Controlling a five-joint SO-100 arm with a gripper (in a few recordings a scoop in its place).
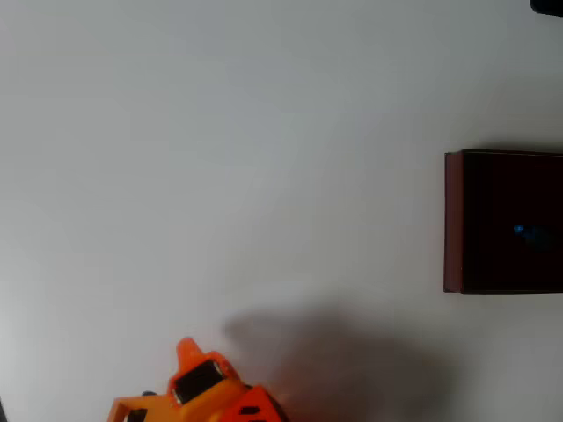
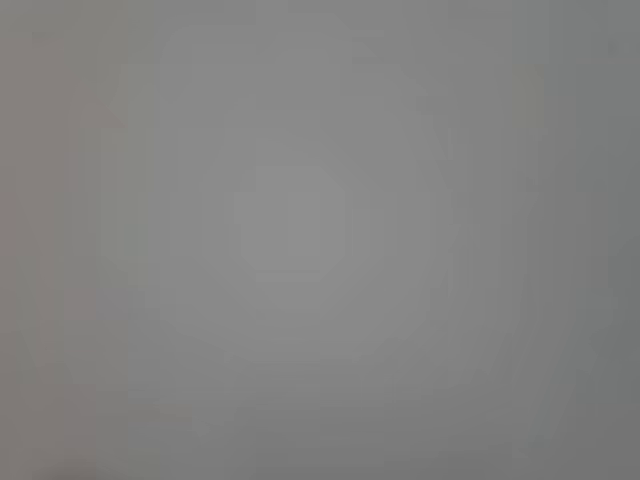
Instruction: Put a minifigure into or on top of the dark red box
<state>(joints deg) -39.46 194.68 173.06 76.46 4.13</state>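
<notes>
The orange gripper (image 1: 189, 374) sits at the bottom edge of the overhead view; whether its jaws are wide or narrow I cannot tell. Well away to its right, the box (image 1: 453, 220) already holds the figure (image 1: 519, 230), a blue speck inside. Any return sweep could nudge the box across the table (image 1: 220, 158).

In the overhead view the orange arm (image 1: 207, 396) pokes in at the bottom edge, left of centre. A pointed orange tip (image 1: 187, 350) sticks up toward the picture's top, with a dark rectangular block just below and right of it. Whether this tip belongs to the claw, and how the fingers stand, cannot be told. The wrist view is a plain grey blur.
</notes>
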